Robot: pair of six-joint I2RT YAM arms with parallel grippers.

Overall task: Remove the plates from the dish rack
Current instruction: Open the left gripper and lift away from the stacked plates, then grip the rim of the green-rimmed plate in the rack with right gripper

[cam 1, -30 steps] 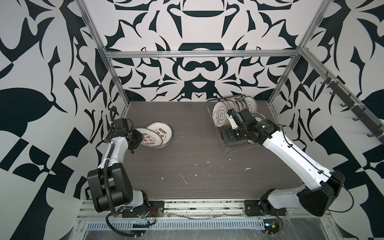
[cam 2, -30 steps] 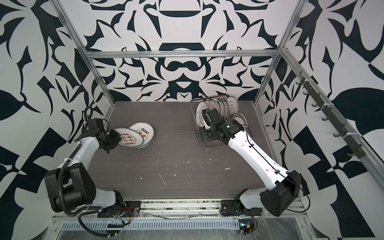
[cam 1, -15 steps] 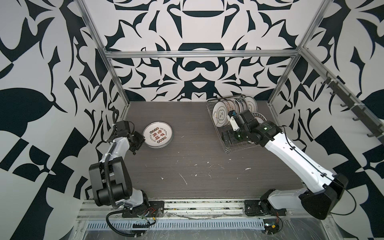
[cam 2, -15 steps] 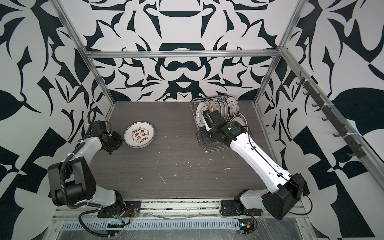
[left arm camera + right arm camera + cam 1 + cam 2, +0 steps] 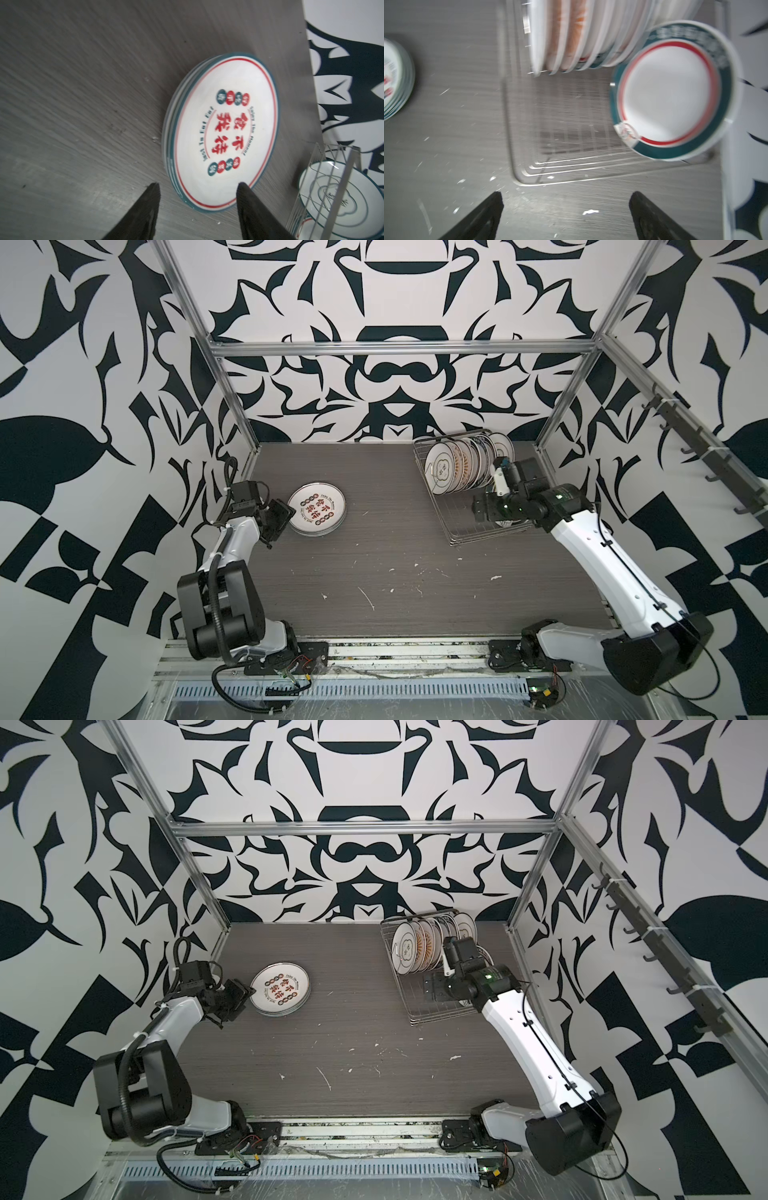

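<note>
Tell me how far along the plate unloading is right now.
Partly done. A stack of plates lies flat on the table, out of the dish rack. Nothing is in hand: the left end effector is open beside that stack, and the right end effector is open above the rack's near end. Left: a row of upright plates and one teal-banded plate leaning in the rack.

Black-and-white patterned walls and aluminium frame enclose a grey wood-grain tabletop.

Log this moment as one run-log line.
left gripper: open beside plate stack | right gripper: open near dish rack | upright plates: several in rack
</note>
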